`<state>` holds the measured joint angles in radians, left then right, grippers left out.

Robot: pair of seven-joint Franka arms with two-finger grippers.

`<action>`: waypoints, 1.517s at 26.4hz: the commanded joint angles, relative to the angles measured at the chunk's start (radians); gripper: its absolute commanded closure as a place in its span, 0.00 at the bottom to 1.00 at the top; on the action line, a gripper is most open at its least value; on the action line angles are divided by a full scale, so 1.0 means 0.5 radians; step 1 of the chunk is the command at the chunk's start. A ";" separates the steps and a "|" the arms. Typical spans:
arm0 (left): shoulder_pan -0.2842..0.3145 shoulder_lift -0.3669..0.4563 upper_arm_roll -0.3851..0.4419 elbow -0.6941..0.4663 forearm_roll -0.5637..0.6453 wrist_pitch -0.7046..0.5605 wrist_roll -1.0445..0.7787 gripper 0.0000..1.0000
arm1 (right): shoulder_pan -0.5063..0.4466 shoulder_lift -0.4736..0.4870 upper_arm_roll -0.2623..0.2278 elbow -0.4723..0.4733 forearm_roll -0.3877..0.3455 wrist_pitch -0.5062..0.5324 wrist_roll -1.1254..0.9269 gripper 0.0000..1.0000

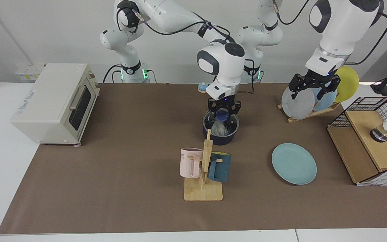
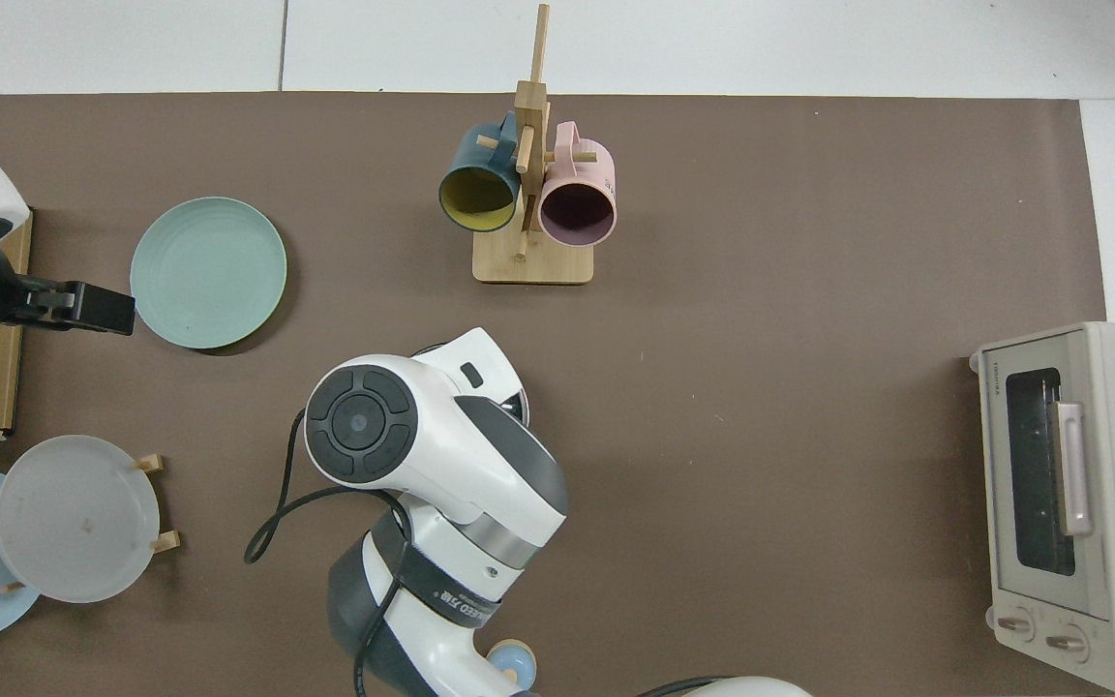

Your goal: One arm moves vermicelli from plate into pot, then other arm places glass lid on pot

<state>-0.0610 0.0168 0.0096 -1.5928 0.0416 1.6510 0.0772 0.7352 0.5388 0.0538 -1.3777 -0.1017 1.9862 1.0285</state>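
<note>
The vermicelli sits in the pot at mid-worktop, and the teal plate lies bare well off to one side, so the first step looks done. The glass lid rests on or just over the pot's rim, its blue knob between the fingers of the right pincer, which comes down from directly above. Whether those fingers are clamped on the knob or have let go I cannot tell; in the top view the arm's wrist covers the pot almost wholly, leaving only a sliver of rim.

By my judgement the lid placing is at its close. The next move calls for the pincer to part clear of the knob and rise straight up, so the lid is not dragged askew.

The left pincer waits with fingers apart, high in front of the grey plate in the rack, well away from the pot.

Room is tight on one side only: the mug stand stands just in front of the pot, its post overlapping the pot's front wall in the facing view. The worktop towards the oven lies open.
</note>
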 commanded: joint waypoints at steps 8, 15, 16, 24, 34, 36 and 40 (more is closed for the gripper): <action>-0.001 -0.009 0.005 -0.002 -0.019 -0.032 -0.001 0.00 | -0.025 -0.016 0.012 -0.046 0.010 0.080 -0.014 1.00; -0.001 -0.009 0.005 -0.002 -0.022 -0.041 -0.004 0.00 | -0.032 -0.022 0.012 -0.064 0.007 0.096 -0.017 1.00; -0.004 -0.009 0.005 -0.002 -0.022 -0.041 -0.004 0.00 | -0.035 -0.025 0.012 -0.079 0.001 0.096 -0.017 1.00; -0.001 -0.009 0.002 -0.002 -0.022 -0.041 -0.004 0.00 | -0.044 -0.041 0.015 -0.113 -0.030 0.099 -0.084 0.81; -0.004 -0.009 0.002 -0.008 -0.022 -0.044 -0.001 0.00 | -0.044 -0.044 0.015 -0.092 -0.011 0.086 -0.060 0.00; -0.004 -0.009 0.002 -0.008 -0.022 -0.044 -0.001 0.00 | -0.050 -0.053 0.012 -0.083 -0.005 0.068 -0.066 0.00; -0.004 -0.021 0.005 -0.008 -0.022 -0.044 -0.001 0.00 | -0.087 -0.108 0.012 -0.082 0.001 0.053 -0.066 0.00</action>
<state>-0.0610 0.0167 0.0092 -1.5931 0.0410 1.6423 0.0772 0.7220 0.5293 0.0511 -1.3948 -0.1038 2.0038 1.0186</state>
